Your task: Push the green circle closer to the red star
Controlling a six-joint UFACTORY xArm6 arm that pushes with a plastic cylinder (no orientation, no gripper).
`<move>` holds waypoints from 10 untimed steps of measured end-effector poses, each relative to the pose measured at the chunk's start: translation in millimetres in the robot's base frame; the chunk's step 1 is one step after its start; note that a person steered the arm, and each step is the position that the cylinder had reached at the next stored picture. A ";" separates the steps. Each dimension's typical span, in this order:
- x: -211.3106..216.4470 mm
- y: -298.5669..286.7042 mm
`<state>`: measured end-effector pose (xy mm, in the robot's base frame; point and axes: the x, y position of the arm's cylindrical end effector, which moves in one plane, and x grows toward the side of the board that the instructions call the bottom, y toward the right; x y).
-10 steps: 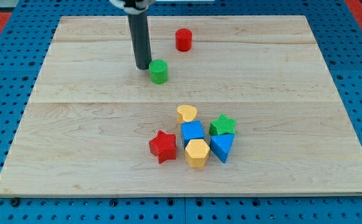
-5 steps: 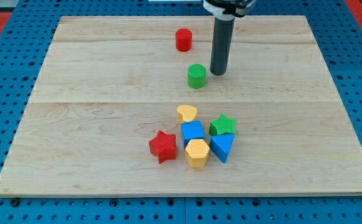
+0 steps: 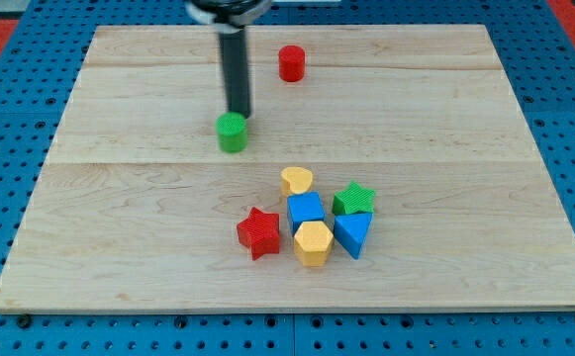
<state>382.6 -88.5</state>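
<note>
The green circle [image 3: 232, 132] stands on the wooden board [image 3: 119, 198], left of the board's middle. My tip [image 3: 239, 115] is right behind it, at its top edge, seemingly touching it. The red star [image 3: 258, 233] lies lower down, below and slightly right of the green circle, at the left end of a cluster of blocks. A wide gap of bare wood separates the circle from the star.
A red cylinder [image 3: 291, 63] stands near the view's top. Beside the red star sit a yellow heart [image 3: 296, 181], a blue cube [image 3: 305, 209], a green star [image 3: 353, 200], a yellow hexagon [image 3: 313, 243] and a blue triangle [image 3: 352, 233].
The green circle went right, then came back left and lower, nearer the red star. My tip swung from its left to its right, then to just behind it.
</note>
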 end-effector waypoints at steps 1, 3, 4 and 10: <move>64.4 -29.5; 27.9 -35.3; 35.8 -58.8; 73.2 25.2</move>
<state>455.8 -63.2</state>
